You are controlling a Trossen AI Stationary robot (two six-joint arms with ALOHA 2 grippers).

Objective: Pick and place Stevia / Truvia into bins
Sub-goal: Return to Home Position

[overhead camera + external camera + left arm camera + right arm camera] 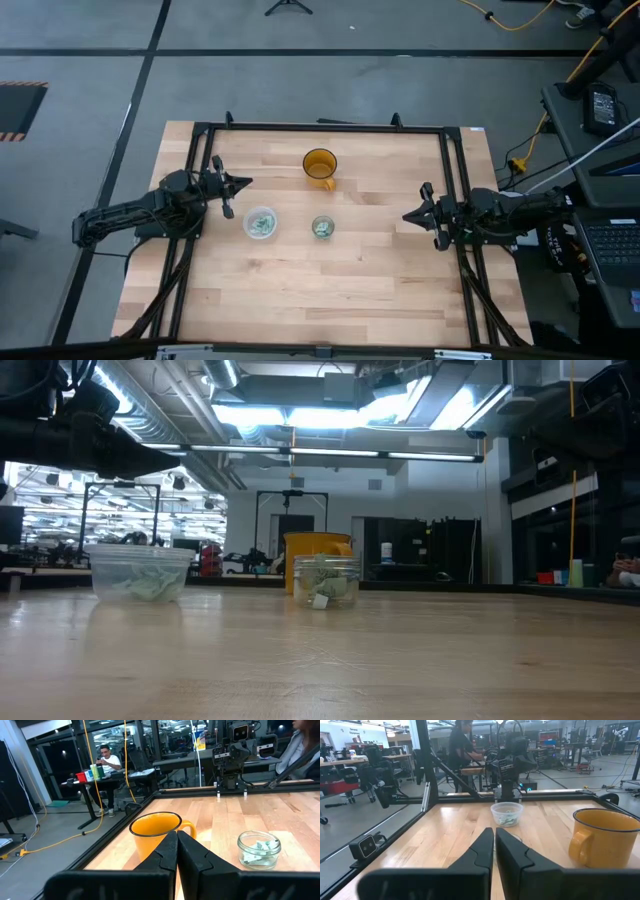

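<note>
Within two cups [105,565], sachets [322,585]; left hand [176,837], right hand [494,832] closed

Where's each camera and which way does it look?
High: overhead, looking straight down; left gripper and right gripper show.
Low: table height, looking level across; dark arm overhead.
Left wrist: rides its arm, facing the right arm; own shut fingers.
Right wrist: facing the left arm; own shut fingers.
Shared: both wrists see the mug.
</note>
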